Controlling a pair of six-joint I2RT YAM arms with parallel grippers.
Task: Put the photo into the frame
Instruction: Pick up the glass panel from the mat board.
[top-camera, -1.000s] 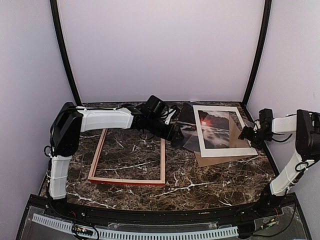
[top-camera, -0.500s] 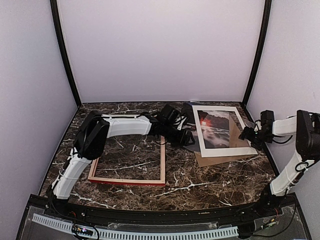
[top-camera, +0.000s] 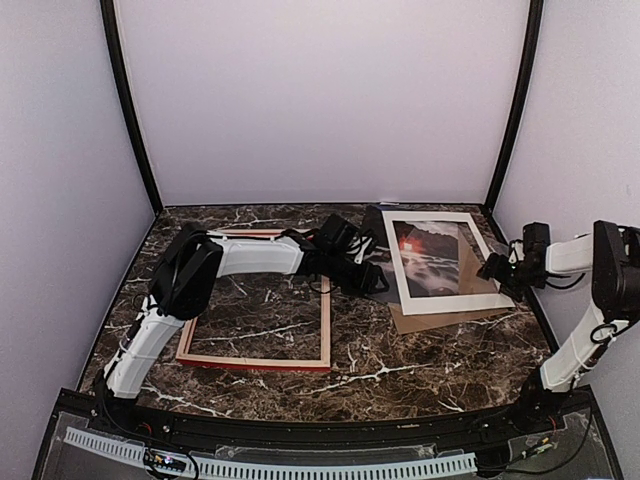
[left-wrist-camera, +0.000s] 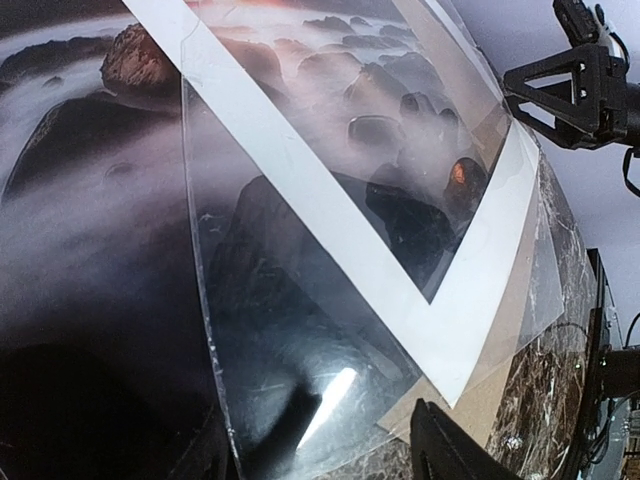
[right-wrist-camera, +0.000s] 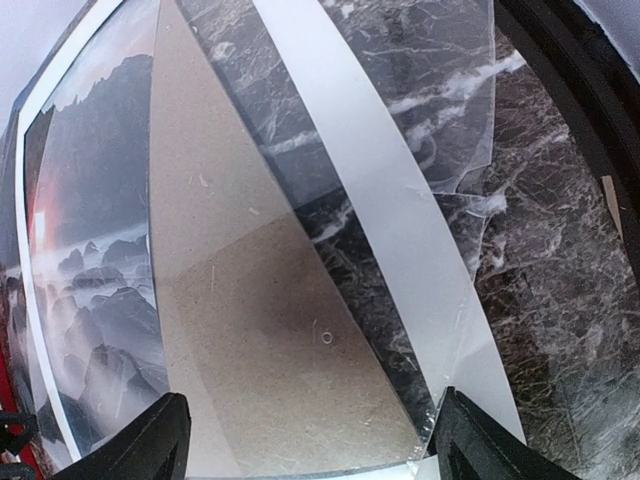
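The frame (top-camera: 256, 362) lies flat left of centre, pale wood up with a red outer edge. The photo (top-camera: 428, 256), a dark landscape with a red sun glow, lies at the back right under a white mat board (top-camera: 452, 301) and a clear sheet (left-wrist-camera: 300, 330). My left gripper (top-camera: 374, 281) is at the stack's left edge. Its jaws (left-wrist-camera: 320, 455) stand open astride the clear sheet's corner, with the photo (left-wrist-camera: 90, 200) beside them. My right gripper (top-camera: 494, 268) is at the stack's right edge, open (right-wrist-camera: 315, 450) around the clear sheet's edge (right-wrist-camera: 330, 470).
A plain brown backing board (top-camera: 440, 322) lies under the stack and sticks out toward the front; it also fills the middle of the right wrist view (right-wrist-camera: 260, 330). The dark marble table (top-camera: 400, 370) is walled by pale panels at the back and sides.
My left arm has shifted a little right and come down at the photo stack's left edge, and its jaws have narrowed a little. The right gripper has barely moved.
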